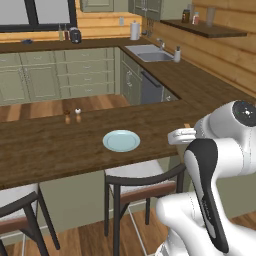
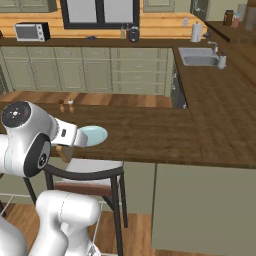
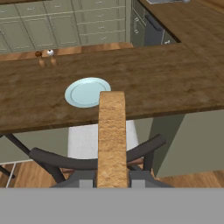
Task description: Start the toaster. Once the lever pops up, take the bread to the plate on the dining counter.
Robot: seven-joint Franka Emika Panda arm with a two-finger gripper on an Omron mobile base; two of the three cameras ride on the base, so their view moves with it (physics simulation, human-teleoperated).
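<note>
Since the bread (image 3: pixel 111 138) stands edge-on, pinched between my 2 fingers (image 3: pixel 86 179), I can carry it — the plate (image 3: pixel 86 92) lies ahead, slightly left, on the dining counter (image 3: pixel 166 87).

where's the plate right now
The plate sits bare on the dining counter, near its front edge above a stool, with two small shakers behind it to the left.

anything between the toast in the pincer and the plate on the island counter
Nothing visible blocks it. The golden-tan toast slice, held edge-on in the pincer, sits just short of the dark wood counter, and the round pale blue-green plate lies bare ahead. The two small shakers stand well behind it.
</note>
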